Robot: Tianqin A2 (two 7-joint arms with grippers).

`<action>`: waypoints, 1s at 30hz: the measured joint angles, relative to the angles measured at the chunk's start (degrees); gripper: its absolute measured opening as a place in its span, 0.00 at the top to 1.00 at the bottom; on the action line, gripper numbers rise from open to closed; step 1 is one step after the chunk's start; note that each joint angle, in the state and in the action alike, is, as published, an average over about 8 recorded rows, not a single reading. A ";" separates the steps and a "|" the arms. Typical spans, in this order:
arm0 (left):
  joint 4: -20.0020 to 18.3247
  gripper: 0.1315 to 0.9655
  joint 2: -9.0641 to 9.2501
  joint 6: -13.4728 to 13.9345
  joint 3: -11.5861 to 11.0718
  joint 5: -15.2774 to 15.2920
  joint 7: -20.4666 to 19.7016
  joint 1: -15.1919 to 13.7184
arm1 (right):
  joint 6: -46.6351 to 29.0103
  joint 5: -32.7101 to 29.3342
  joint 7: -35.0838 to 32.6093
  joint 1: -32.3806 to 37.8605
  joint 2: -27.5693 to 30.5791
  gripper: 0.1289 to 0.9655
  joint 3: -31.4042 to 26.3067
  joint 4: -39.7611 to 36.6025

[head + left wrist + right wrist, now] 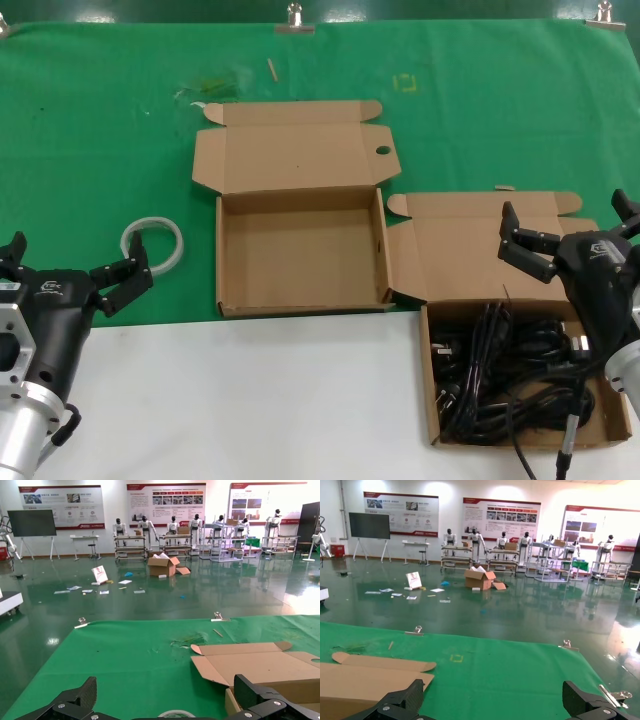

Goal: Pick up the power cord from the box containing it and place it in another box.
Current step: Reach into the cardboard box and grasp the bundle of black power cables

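nothing of the task was done yet, as far as the views showed. the cord (500, 375) lay with the other black cables in a tangle inside the right box (428, 395), which sat on the white part of the counter (250, 400) with its lid folded back onto the green cloth (100, 120). which cable in the heap was the one to take could not be told apart. the empty box (300, 250) stood to the left of it, near but not touching as far as could be seen, lid open, nothing inside.

the right pincer (570, 230) hung over the far edge of the full box, above its lid, fingers spread wide and holding nothing. the left pincer (70, 265) waited low at the left, near a pale tape ring (153, 243), also wide and empty.

all steps were left, by my judgement: come down into the heap, close on one cord, lift it free of the others, carry it left and drop it in the empty box. the tangle looked likely to drag neighbours up with it
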 joint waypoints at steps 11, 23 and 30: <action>0.00 0.00 0.00 0.00 0.00 0.00 0.00 0.00 | 0.00 0.00 0.00 0.00 0.00 0.00 0.00 0.00; 0.00 0.00 0.00 0.00 0.00 0.00 0.00 0.00 | 0.00 0.00 0.00 0.00 0.00 0.00 0.00 0.00; 0.00 0.00 0.00 0.00 0.00 0.00 0.00 0.00 | 0.00 0.00 0.00 0.00 0.00 0.00 0.00 0.00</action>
